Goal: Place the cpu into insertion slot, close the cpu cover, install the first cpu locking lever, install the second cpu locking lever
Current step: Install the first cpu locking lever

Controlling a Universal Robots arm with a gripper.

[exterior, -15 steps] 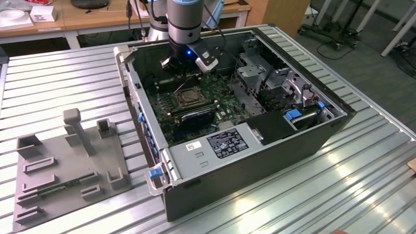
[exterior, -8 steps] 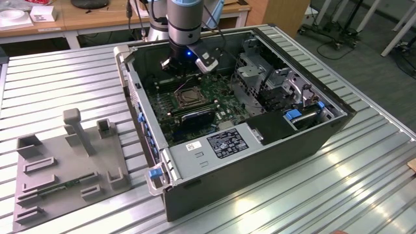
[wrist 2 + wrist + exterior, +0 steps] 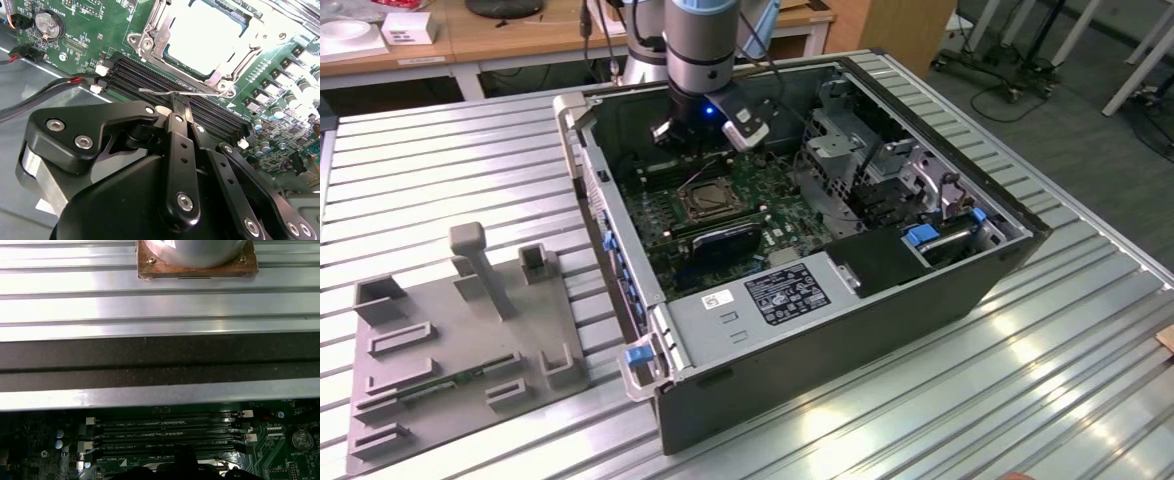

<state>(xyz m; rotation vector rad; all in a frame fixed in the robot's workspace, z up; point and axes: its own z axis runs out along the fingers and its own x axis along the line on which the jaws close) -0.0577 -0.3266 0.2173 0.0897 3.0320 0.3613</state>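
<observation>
Second wrist view: claw (image 3: 177, 102) is narrow, tips drawn together right at a thin wire lever (image 3: 155, 91) above the memory slots (image 3: 135, 75); can't tell if it's pinched or just touched. Chip (image 3: 200, 30) lies seated w/ the metal cover (image 3: 152, 35) flat around it, mid green board (image 3: 100, 20). Exterior view: arm (image 3: 700, 50) reaches into the open PC case (image 3: 854, 330), claw just beside the socket (image 3: 708, 201), on the memory-slot side of the board.

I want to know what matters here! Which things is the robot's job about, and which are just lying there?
For the job: gripper, cpu, cpu cover, locking lever.

Just lying about: grey holder board, memory slots, round battery.
</observation>
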